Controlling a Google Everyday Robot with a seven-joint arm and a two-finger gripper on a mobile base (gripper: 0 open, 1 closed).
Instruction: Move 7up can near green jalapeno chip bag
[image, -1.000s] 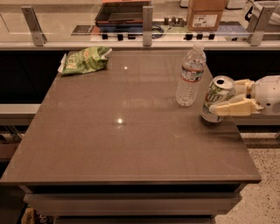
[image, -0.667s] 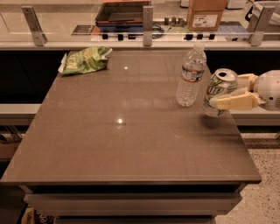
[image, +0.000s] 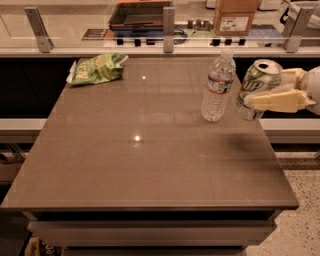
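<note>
While its pale fingers (image: 275, 101) clamp the tilted 7up can (image: 260, 80), the gripper (image: 257, 92) hangs over the table's (image: 150, 170) 3 o'clock edge, the water bottle (image: 218, 87) just beside at 9 o'clock. The green jalapeno chip bag (image: 97, 68) lies well apart at the 11 o'clock corner, with open tabletop between.

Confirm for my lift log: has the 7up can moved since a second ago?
Yes: the gripper at the right edge raised the 7up can, judged against the water bottle.

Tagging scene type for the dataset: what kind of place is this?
Likely an office break area or kitchenette: a brown table with a chip bag and water bottle, and a glass-fronted counter behind. The gripper, at the right edge, holds the 7up can.
</note>
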